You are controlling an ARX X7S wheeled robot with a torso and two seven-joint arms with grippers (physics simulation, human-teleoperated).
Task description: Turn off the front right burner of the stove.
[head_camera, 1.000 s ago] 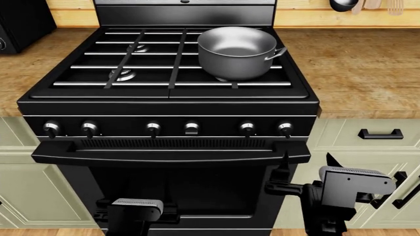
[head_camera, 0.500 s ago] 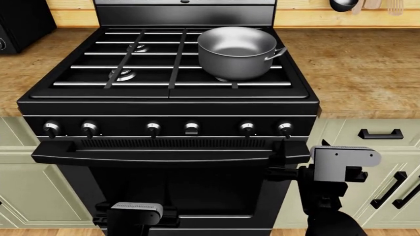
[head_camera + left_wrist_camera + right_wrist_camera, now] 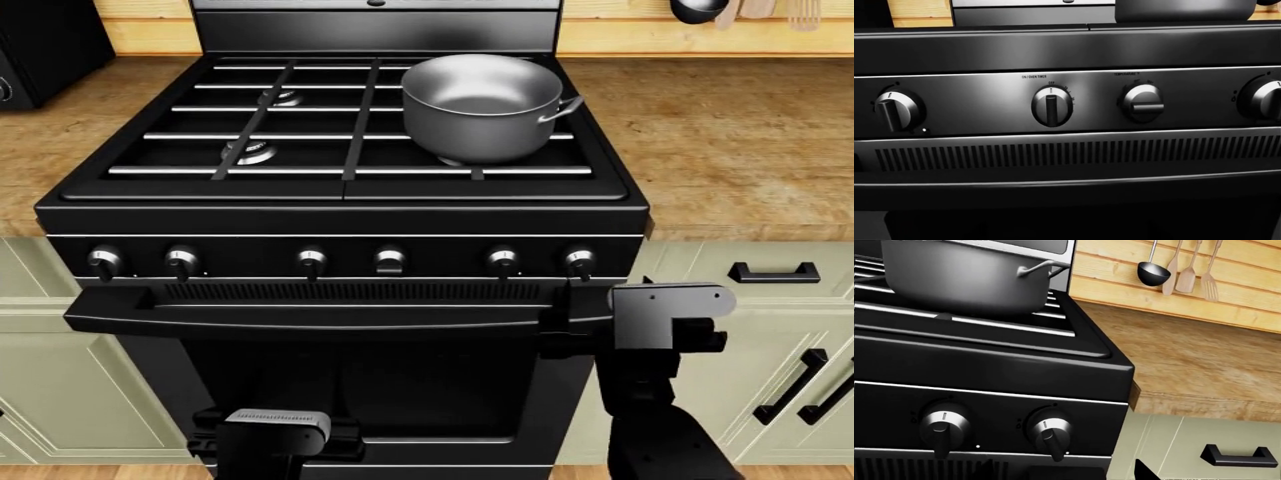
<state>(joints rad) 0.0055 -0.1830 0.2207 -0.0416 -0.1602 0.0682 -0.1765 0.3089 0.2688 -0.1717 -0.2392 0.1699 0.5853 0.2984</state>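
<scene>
The stove (image 3: 200, 215) is black, with six chrome-faced knobs along its front. A steel pot (image 3: 481, 105) stands on the right grates, and the front right burner is hidden under it. My right gripper (image 3: 567, 320) is open and empty, at the right end of the oven handle (image 3: 334, 318), just below the rightmost knob (image 3: 579, 262). In the right wrist view that knob (image 3: 1051, 432) and its neighbour (image 3: 941, 426) lie just beyond my gripper (image 3: 1067, 475). My left gripper (image 3: 274, 432) hangs low before the oven door; its fingers barely show, wide apart.
Pale green cabinets with black handles (image 3: 774, 272) flank the stove. Wooden counters (image 3: 734, 150) lie on both sides. A black appliance (image 3: 40, 50) stands at the back left. Ladle and spatulas (image 3: 1154, 272) hang on the wooden wall. The left wrist view shows the middle knobs (image 3: 1052, 106).
My right gripper has risen and moved left, from low beside the oven door up to the handle's right end under the rightmost knob. The left arm has hardly moved.
</scene>
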